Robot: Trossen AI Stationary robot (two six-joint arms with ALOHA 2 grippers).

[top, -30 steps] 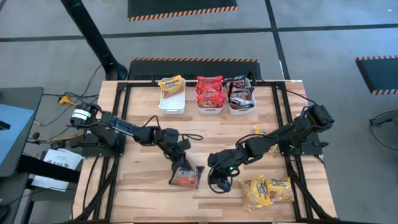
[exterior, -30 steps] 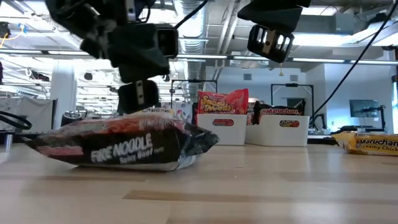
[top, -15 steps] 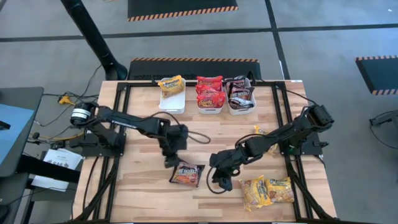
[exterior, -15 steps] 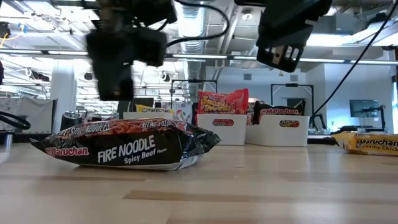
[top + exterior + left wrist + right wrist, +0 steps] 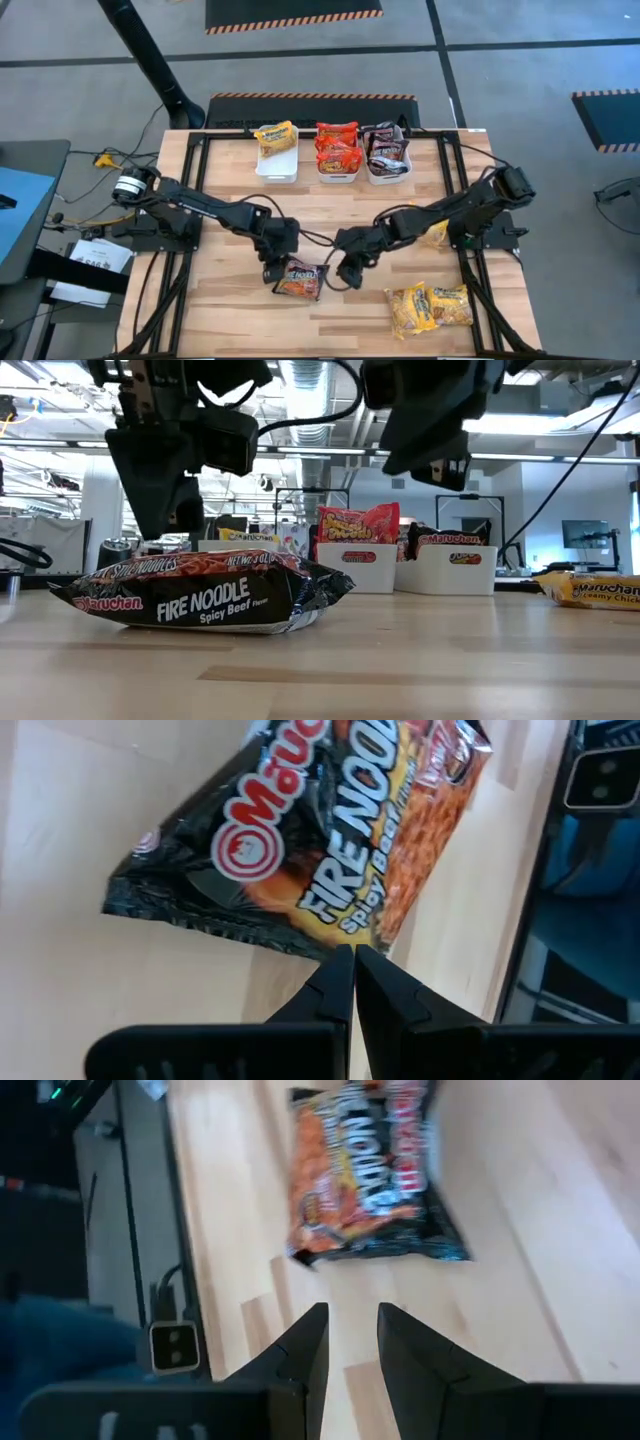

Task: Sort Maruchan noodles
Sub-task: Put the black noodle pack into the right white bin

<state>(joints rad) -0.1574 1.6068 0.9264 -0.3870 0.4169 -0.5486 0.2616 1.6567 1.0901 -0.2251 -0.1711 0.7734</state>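
Observation:
A black-and-red Maruchan Fire Noodle packet (image 5: 300,280) lies flat on the wooden table, near the front middle; it also shows in the low view (image 5: 200,595) and both wrist views (image 5: 330,850) (image 5: 365,1180). My left gripper (image 5: 272,268) is shut, its fingertips (image 5: 352,960) at the packet's left edge and, in the low view (image 5: 168,525), just above it. My right gripper (image 5: 350,272) is slightly open and empty (image 5: 350,1325), hanging in the air to the right of the packet (image 5: 430,455).
Three white bins stand at the far edge: one with a yellow packet (image 5: 277,150), one with red packets (image 5: 338,150), one with dark packets (image 5: 387,155). Yellow packets lie at the near right (image 5: 430,308), and another lies under the right arm (image 5: 432,234).
My left gripper has risen off the packet toward the far edge, then come back down toward the near edge to the packet's left end. The packet, crumpled and tipped before, has settled flat. My right gripper has gone a little toward the far edge and the packet.

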